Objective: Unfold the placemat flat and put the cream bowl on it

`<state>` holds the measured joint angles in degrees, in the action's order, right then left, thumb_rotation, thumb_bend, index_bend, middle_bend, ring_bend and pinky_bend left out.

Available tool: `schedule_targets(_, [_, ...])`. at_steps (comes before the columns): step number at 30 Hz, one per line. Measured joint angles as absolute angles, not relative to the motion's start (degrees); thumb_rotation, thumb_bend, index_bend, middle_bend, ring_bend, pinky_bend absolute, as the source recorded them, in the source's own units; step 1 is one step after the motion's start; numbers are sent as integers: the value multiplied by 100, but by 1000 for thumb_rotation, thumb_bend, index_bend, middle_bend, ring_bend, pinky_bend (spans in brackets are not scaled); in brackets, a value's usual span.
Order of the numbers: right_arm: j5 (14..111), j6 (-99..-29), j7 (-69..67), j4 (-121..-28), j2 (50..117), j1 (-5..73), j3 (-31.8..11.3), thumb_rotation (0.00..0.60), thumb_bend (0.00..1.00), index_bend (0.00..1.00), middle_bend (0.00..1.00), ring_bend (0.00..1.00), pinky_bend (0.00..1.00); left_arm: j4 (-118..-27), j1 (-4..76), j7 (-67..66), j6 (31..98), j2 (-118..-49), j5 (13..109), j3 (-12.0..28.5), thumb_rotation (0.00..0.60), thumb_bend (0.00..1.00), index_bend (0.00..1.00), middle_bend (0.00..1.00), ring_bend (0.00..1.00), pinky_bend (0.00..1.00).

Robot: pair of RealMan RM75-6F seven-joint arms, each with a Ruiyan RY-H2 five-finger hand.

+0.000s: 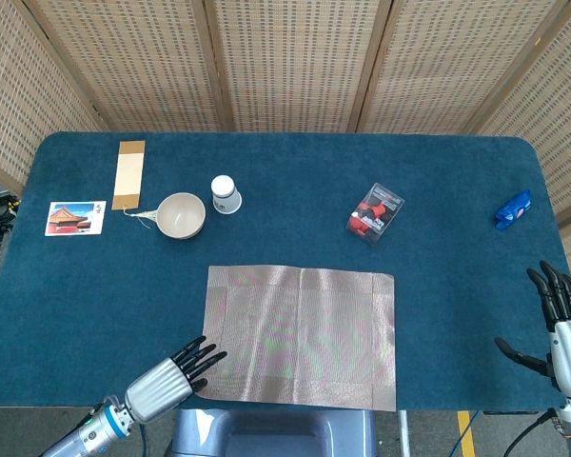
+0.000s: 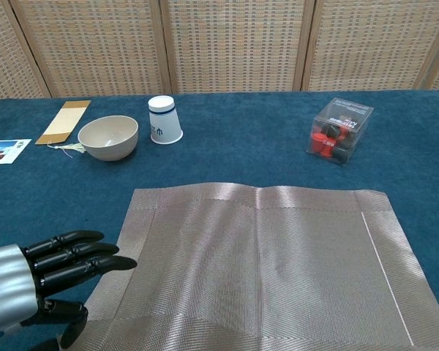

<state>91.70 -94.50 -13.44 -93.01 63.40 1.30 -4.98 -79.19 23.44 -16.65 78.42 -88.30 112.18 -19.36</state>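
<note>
Placemat [image 1: 300, 336] lay spread flat on the near middle of the blue bench [image 1: 457, 190], its near edge at the bench's rim. Left hand [image 1: 171, 377] sat at its near-left corner — fingers [image 2: 80, 252] straight and slightly apart, holding that corner. Cream bowl [image 1: 181, 215] stood far-left, just beside a white cup [image 1: 226, 194]. Right hand [image 1: 563, 328] hovered at the near-right edge — fingers spread, empty.

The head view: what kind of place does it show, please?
Probably a staged test or demonstration space, not a home. A table covered in blue carpet-like cloth stands before woven folding screens, and unrelated props lie on it: a cream bowl, a placemat, a postcard.
</note>
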Motion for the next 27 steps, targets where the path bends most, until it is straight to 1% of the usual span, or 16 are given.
schedule_targets(2, [9170, -9448, -1337, -9300, 6343, 131, -497, 600, 158, 55, 0, 0, 0, -7895, 2338, -1602, 7863, -8834, 11315, -1952, 600, 499, 522, 0, 0, 0])
schedule_targets(5, [9180, -9452, -1316, -9298, 6348, 131, -492, 600, 158, 55, 0, 0, 0, -7854, 2327, -1519, 7883, -8803, 11384, -1958, 600, 445, 392, 0, 0, 0])
schedule_targets(7, [9179, -9451, -1313, -9298, 6349, 131, -492, 600, 158, 55, 0, 0, 0, -7856, 2325, -1438, 7887, -8766, 11391, -1957, 600, 332, 257, 0, 0, 0])
schedule_targets(10, [9167, -9448, -1310, -9299, 6349, 132, -497, 600, 158, 55, 0, 0, 0, -7860, 2322, -1250, 7949, -8699, 11416, -1957, 600, 238, 139, 0, 0, 0])
schedule_targets(13, [9173, -9450, -1301, -9301, 6349, 131, -494, 600, 158, 55, 0, 0, 0, -7846, 2308, -1017, 8111, -8613, 11470, -1951, 600, 195, 94, 0, 0, 0])
schedule_targets(15, [9179, -9450, -1284, -9304, 6352, 131, -490, 600, 158, 55, 0, 0, 0, -7843, 2292, -859, 8220, -8560, 11499, -1949, 600, 187, 84, 0, 0, 0])
schedule_targets(21, [9194, -9440, -1235, -9317, 6361, 133, -475, 600, 158, 55, 0, 0, 0, -7922, 2223, -492, 8534, -8310, 11516, -1881, 600, 182, 59, 0, 0, 0])
schedule_targets(27, [9212, -9432, -1182, -9336, 6364, 135, -461, 600, 158, 55, 0, 0, 0, -8276, 2179, -512, 8504, -8014, 11128, -1643, 600, 184, 0, 0, 0, 0])
